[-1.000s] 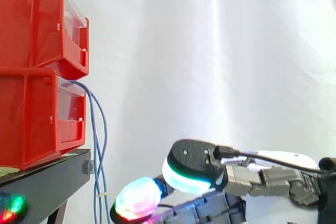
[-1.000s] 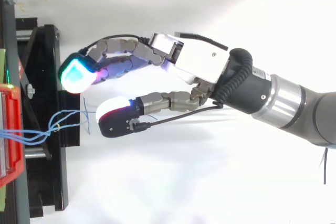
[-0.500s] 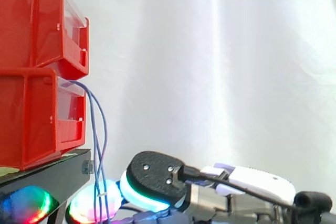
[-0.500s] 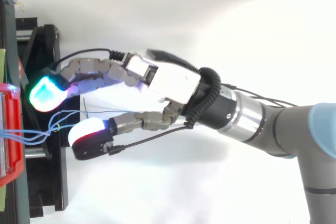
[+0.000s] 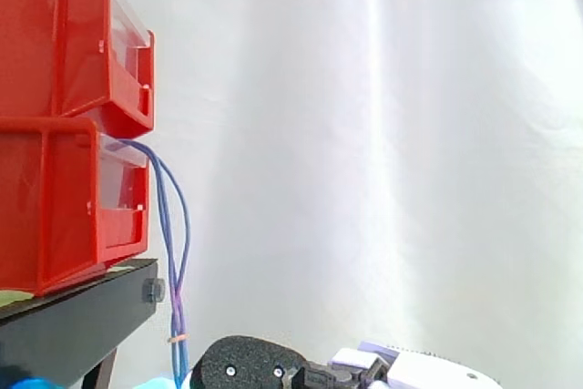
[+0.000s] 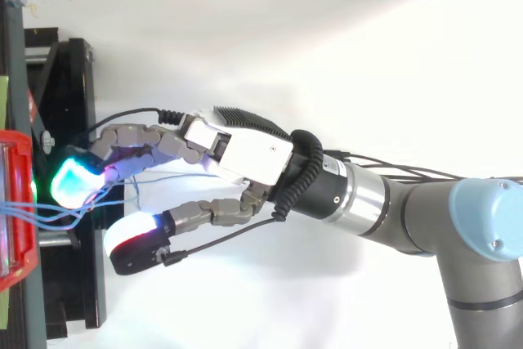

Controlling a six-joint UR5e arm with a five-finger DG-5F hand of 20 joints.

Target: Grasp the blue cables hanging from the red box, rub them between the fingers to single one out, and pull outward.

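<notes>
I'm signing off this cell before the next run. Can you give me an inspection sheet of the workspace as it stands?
Surface: black stand, carrying two stacked bins.
Job's things: lower red bin with the upper red bin on top; the cables come out of the lower one's front.
Clutter: nothing seen.
Grippers: robot hand open, low beside the stand; fingers and thumb reach either side of the strands, not closed on them.
Cables: blue cables hang in a loose bunch past the stand's edge.
Surroundings: white curtain behind.
</notes>
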